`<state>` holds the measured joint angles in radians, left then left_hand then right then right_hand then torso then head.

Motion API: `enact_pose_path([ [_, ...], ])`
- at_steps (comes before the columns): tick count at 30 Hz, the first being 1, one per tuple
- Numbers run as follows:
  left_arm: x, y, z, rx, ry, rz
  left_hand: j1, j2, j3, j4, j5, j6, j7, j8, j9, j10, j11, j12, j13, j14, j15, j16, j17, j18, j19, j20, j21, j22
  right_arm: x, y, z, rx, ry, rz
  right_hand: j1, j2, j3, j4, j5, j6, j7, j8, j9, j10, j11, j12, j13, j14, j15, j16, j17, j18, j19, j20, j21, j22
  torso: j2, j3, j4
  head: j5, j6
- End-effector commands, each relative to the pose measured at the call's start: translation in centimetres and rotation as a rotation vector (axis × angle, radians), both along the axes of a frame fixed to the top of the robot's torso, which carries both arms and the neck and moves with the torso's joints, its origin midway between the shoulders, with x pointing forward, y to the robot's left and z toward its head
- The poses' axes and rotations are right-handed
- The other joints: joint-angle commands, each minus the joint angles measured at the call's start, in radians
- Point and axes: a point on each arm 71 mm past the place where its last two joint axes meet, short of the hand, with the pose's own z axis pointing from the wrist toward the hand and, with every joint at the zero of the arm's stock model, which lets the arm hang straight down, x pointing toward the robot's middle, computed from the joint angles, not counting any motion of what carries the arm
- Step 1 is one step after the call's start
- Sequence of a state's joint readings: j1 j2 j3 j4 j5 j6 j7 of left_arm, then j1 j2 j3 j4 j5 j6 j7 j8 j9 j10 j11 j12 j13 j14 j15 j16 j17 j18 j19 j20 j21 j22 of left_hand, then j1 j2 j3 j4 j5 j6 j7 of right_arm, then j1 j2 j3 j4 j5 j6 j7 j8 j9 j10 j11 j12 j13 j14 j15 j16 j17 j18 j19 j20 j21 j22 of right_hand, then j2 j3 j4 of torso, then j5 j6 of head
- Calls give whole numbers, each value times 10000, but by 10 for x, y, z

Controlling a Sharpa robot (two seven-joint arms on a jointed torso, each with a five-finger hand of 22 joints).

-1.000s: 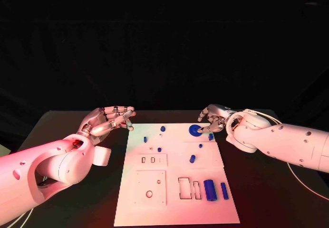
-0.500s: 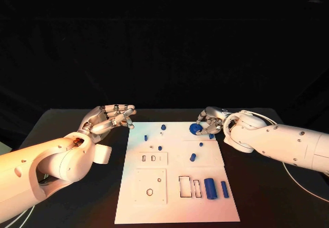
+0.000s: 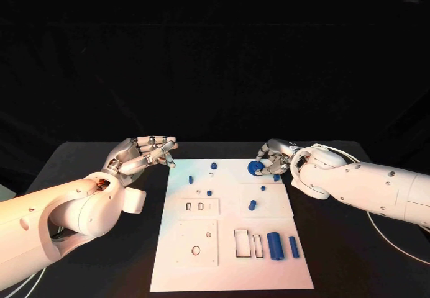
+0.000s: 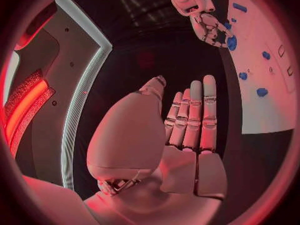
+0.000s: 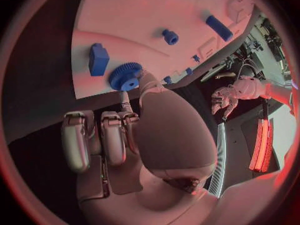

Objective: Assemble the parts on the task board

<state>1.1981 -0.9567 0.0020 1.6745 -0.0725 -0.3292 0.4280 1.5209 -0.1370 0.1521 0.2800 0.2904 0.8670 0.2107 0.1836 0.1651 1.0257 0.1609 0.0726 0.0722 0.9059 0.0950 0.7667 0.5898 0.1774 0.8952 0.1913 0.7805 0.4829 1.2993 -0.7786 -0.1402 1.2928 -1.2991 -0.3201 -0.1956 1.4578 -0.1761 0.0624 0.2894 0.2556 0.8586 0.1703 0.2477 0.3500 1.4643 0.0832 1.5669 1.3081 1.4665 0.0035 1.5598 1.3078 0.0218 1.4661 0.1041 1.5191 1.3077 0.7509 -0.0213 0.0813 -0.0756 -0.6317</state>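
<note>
Right robot hand (image 3: 276, 158) pinches the blue gear (image 3: 255, 167) at the task board (image 3: 228, 273)'s far right corner, likely to seat it. Left robot hand (image 3: 143, 158) hovers off the board's far left corner, fingers loosely apart, holding nothing, clear of the work.

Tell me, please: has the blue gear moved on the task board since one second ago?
No. The blue gear, held by the right hand, has stayed in the same place on the task board.
</note>
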Motion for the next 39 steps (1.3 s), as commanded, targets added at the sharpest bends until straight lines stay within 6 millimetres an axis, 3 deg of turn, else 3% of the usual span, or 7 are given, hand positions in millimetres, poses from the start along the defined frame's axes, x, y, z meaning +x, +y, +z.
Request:
enact_pose_path([
  [1, 0, -2, 1, -97, -50, -185, 87, -3, 51, 3, -39, -57, -20, -1, 16, -64, -20, 27, 3, -61, 27, 36, -15, 30, -54, -12, 28, 9, 1, 1, 0, -27, -39, 7, -7, 72, 52, -7, 59, 15, -27, 61, 6, 1065, 32, 39, 2627, 979, 83, 45, 2334, -72, 769, 93, 41, 2088, 2, -6, -3, -20, -4],
  [10, 0, -2, 1, -85, -40, -176, 87, -3, 51, 3, -39, -57, -20, -1, 16, -64, -20, 27, 3, -61, 27, 36, -15, 30, -54, -12, 28, 9, 3, 3, -4, -124, 282, 22, -43, 259, 271, -24, 99, 245, -82, 167, 13, 1065, -11, 39, 2627, 989, 55, 57, 2382, -100, 819, 79, 136, 2199, 1, 3, 3, -20, -23],
  [18, 0, -2, 1, -78, -27, -180, 87, -3, 51, 3, -39, -57, -20, -1, 16, -64, -20, 27, 3, -61, 27, 36, -15, 30, -54, -12, 28, 9, 2, 5, -8, -582, 292, 201, 133, 231, 466, -93, 52, 383, -124, 181, -2, 1065, -51, 39, 2627, 996, 20, 65, 2418, -120, 857, 51, 205, 2278, 0, 0, -9, -8, -54],
  [21, 0, -2, 1, -76, -24, -178, 87, -3, 51, 3, -39, -57, -20, -1, 16, -64, -20, 27, 3, -61, 27, 36, -15, 30, -54, -12, 28, 9, 1, 7, -8, -756, 186, 285, 227, 186, 712, -71, -273, 463, -141, 153, -36, 1065, -69, 39, 2627, 999, 1, 68, 2431, -129, 872, 27, 234, 2314, -1, 2, -9, -5, -62],
  [25, 0, -1, 1, -72, -20, -174, 87, -3, 51, 3, -39, -57, -20, -1, 16, -64, -20, 27, 3, -61, 27, 36, -15, 30, -54, -12, 28, 9, 0, 8, -6, -800, -217, 349, 306, 199, 919, -76, -294, 568, -173, 163, -49, 1065, -95, 39, 2627, 999, -20, 69, 2435, -136, 884, 15, 255, 2339, -5, 1, -12, -18, -66],
  [33, 0, -1, 1, -69, -13, -171, 87, -3, 51, 3, -39, -57, -20, -1, 16, -64, -20, 27, 3, -61, 27, 36, -15, 30, -54, -12, 28, 9, -7, 20, 2, -630, -1257, 780, 405, 65, 1521, -102, 110, 792, -232, 150, -102, 1065, -154, 39, 2627, 1006, -68, 75, 2465, -188, 986, -31, 421, 2526, -8, 8, -7, -9, -40],
  [39, 0, -1, 1, -66, -13, -163, 99, 2, 66, 6, -38, -60, -24, -2, 22, -72, -19, 35, 5, -72, 29, 54, -24, 32, -94, -6, 77, 45, -20, 43, 14, -526, -2048, 1442, 376, -10, 1695, -102, 229, 869, -252, 152, -111, 1065, -171, 39, 2627, 1008, -84, 77, 2474, -218, 1047, -44, 517, 2631, -13, 1, -9, -3, -14],
])
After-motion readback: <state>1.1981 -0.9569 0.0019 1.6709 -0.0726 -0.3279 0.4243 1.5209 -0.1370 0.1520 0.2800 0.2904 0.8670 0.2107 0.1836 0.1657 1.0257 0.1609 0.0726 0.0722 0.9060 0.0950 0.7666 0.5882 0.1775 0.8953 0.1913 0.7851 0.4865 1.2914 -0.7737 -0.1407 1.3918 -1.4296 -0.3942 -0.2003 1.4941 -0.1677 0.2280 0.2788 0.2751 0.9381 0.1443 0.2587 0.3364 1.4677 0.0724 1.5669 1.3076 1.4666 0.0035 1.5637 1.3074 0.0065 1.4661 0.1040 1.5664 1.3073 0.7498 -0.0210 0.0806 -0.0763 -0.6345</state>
